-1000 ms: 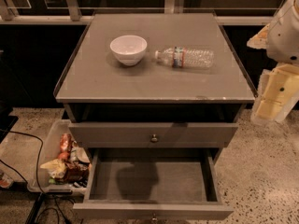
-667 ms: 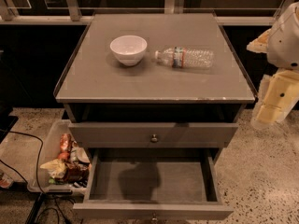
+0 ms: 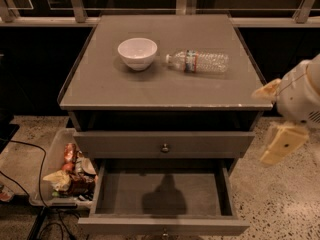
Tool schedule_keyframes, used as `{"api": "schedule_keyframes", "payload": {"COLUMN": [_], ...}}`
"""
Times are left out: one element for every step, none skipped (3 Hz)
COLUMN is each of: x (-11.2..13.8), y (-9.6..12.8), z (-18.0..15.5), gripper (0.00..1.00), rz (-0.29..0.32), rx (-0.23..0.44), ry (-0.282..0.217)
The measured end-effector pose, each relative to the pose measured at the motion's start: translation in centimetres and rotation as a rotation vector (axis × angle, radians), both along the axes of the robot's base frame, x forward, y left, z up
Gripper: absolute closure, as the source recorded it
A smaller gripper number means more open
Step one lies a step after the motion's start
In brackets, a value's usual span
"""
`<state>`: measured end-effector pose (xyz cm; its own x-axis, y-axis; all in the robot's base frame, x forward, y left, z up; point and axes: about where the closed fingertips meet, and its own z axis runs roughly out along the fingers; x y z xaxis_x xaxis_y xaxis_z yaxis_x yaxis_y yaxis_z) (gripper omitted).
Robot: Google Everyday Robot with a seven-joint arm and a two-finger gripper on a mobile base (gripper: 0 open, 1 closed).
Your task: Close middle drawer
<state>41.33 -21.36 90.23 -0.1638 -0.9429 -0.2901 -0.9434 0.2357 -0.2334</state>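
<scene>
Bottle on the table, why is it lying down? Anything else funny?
The water bottle lies on its side beside the upright bowl. The middle drawer hangs wide open, empty. The gripper is off to the right, touching nothing.

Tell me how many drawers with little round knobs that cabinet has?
2. The grey-brown wooden upper drawer is nearly shut; the matching middle drawer below hangs wide open. More may hide below. The cream gripper hovers right.

Cream-white gripper [image 3: 278,119], tan fingers
</scene>
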Motion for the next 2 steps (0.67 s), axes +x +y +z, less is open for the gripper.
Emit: {"api": "schedule_keyframes", "payload": {"x": [-1.7,-2.3], "y": [0.5,0.5], "z": [-5.7,-7.0], "gripper": [0.41,0.64], "rz": [0.006,0.003], "rx": [0.053,0.051], "ry": [0.031,0.046]}}
